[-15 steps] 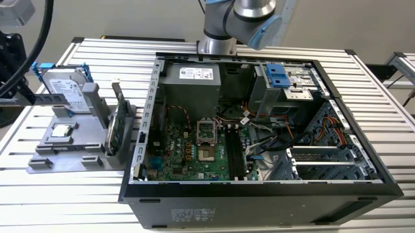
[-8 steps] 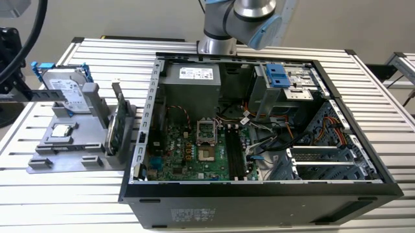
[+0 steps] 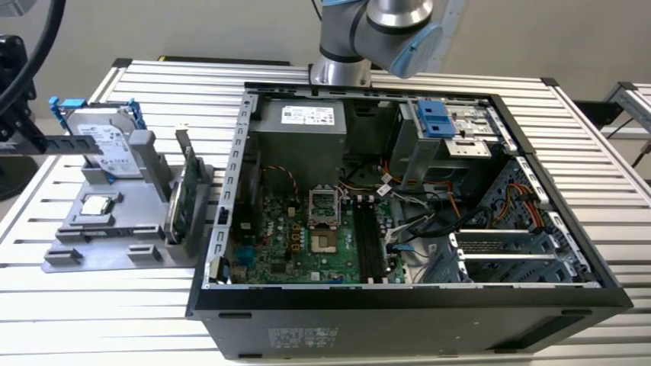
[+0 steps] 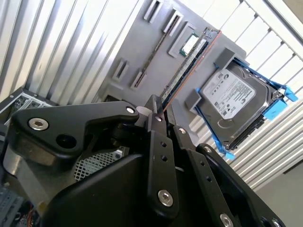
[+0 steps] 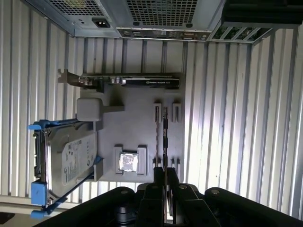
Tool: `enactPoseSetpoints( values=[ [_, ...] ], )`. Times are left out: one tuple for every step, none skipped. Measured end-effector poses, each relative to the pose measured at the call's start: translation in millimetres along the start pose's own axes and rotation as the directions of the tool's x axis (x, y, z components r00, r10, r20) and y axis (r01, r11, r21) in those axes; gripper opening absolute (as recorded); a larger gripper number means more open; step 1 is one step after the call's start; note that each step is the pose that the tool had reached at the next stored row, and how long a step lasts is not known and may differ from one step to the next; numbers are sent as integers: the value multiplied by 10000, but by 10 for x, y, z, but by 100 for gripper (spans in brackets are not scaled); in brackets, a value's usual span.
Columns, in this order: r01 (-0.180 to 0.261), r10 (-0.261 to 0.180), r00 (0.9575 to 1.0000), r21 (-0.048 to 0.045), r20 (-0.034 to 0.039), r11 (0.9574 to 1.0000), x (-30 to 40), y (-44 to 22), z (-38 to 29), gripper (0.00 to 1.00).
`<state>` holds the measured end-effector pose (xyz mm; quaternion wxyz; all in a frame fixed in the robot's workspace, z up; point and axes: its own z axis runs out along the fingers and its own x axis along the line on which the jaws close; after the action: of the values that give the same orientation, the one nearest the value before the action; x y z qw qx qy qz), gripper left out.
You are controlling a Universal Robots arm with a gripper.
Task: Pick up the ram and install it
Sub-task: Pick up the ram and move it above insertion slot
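Observation:
The ram (image 3: 185,194) is a thin green stick held in my gripper above the grey holder tray (image 3: 102,240), at the exterior view's left, beside the open computer case. In both wrist views I look along its top edge (image 5: 164,135) (image 4: 187,66). My gripper (image 5: 164,176) (image 4: 161,111) holds the ram well above the tray, its black fingers closed on the stick. The black motherboard slots (image 3: 368,240) lie inside the case.
The tray holds a silver hard drive in a blue frame (image 3: 102,149), a square processor chip (image 3: 97,204) and an expansion card (image 5: 137,81). The open black case (image 3: 407,320) with cables and a power supply stands on the slatted metal table (image 3: 61,305).

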<state>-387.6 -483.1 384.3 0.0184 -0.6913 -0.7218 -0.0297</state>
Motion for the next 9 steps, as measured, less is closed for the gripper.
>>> enactPoseSetpoints(
  values=[
    [0, 0, 10000, 0, 0, 10000, 1, 0, -8, 0],
    [0, 0, 10000, -1, 0, 10000, 1, 0, -16, 0],
    [0, 0, 10000, 0, 0, 10000, 2, 0, -24, 0],
    [0, 0, 10000, 0, 1, 10000, 2, 1, -33, 0],
    [0, 0, 10000, 0, 0, 10000, 3, 1, -41, 0],
    [0, 0, 10000, 0, 0, 10000, 3, 1, -47, 0],
    [1, -1, 10000, -1, 0, 10000, 3, 1, -47, 0],
    [1, -1, 10000, -1, 3, 10000, 3, 1, -47, 0],
    [1, -1, 10000, 0, 7, 10000, 3, 1, -48, 0]
  ],
)
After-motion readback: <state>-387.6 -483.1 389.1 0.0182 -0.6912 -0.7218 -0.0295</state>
